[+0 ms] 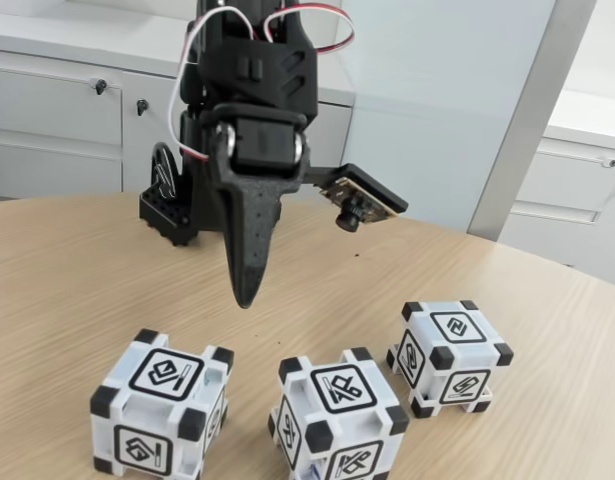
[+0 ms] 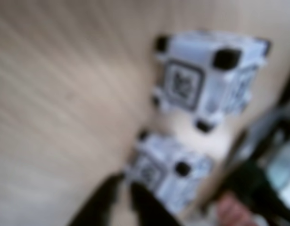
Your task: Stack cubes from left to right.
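Nearest to the fixed camera stand three cubes in a loose row on the wooden table [image 1: 77,290]: the left cube [image 1: 162,412], the middle cube [image 1: 338,418] and the right cube [image 1: 449,356], which is a little farther back; all are apart from each other and none is stacked yet. I think the main risk is a crooked descent: the gap between the left and middle cubes is small, so a finger can push a neighbour, or a grip on the smooth plastic can slip and the cube can tilt. Above this gap hangs the gripper [image 1: 246,296], with its fingers pressed together into one point, holding nothing and touching nothing. The blurred wrist view agrees.
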